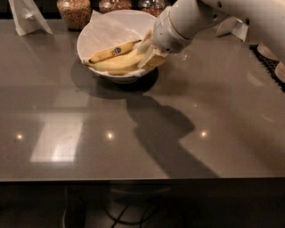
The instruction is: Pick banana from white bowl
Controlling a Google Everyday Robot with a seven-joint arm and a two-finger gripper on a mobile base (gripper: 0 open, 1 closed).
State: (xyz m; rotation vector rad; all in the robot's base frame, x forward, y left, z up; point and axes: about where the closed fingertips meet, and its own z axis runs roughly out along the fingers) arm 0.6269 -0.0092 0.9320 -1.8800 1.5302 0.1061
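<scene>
The banana (pixel 116 63) we want is the plain yellow one lying low across the front of the white bowl (pixel 136 20), just under a second banana with a blue sticker (pixel 111 52) and touching it along much of its length. Its right end runs under the claw (pixel 147 55), which sits at the bowl's right rim, tilted down into the fruit. The claw is closed, but we cannot tell from here whether it is pinching the banana, since the wrist hides the contact. To do this step well, we judge that the grip should land on the plain banana alone, near its right end, with the stickered one left outside the bite. Because the two lie pressed together, a grasp set too high risks catching both or dragging the neighbour out. The paper lining (pixel 104 31) under the fruit is loose, so we would lift straight up and slowly, watching that the sheet does not come along. The bowl has a glossy wall and rests on a smooth grey surface (pixel 133 142), so any sideways pull could slide or tip it; the force should go upward, not toward the arm (pixel 200 18). Behind the bowl stand glass jars (pixel 75 11) of grains, quite near the rim, so we would keep the lift away from them.
</scene>
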